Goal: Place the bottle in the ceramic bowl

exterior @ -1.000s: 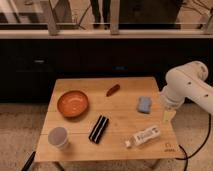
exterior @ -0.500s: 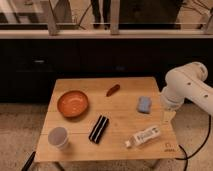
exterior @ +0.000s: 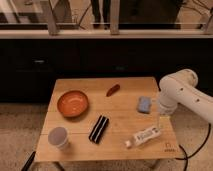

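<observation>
Warm, even light from above on the table (exterior: 75, 135) — wood glows orange. Hand (exterior: 161, 121) hangs by the right edge under the pale arm (exterior: 180, 92), the brightest surface. Left of the hand, shadows short and soft; beyond it, backdrop (exterior: 100, 55) nearly black.

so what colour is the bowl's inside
Pale orange inside the ceramic bowl, camera view; claw hangs near the bottle.

Reaches in from right edge w/ white arm (exterior: 189, 97), thick seg. slanting up and left to a rounded joint approx. mid-height. Bends there, drops into a stout wrist section facing straight down. Points slim gripper (exterior: 161, 121) vertically, tip down, at right side of scene, toward near half, just below wrist.
</observation>
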Robot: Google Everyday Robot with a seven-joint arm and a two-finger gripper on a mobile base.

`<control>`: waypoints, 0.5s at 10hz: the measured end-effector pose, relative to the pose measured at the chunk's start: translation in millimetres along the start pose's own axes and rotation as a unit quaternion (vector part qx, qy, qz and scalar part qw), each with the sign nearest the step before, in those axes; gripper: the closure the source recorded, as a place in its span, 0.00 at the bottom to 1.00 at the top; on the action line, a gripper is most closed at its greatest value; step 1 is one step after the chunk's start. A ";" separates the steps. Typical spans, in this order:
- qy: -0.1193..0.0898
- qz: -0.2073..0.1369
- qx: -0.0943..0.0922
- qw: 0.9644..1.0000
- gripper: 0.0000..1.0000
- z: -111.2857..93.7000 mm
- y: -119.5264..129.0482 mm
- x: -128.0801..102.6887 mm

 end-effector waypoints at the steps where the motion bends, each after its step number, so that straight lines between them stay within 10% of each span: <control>1: -0.008 -0.008 -0.003 1.000 0.20 6.7 3.6 -2.3; 5: -0.023 -0.045 -0.012 0.999 0.20 36.3 11.4 -12.3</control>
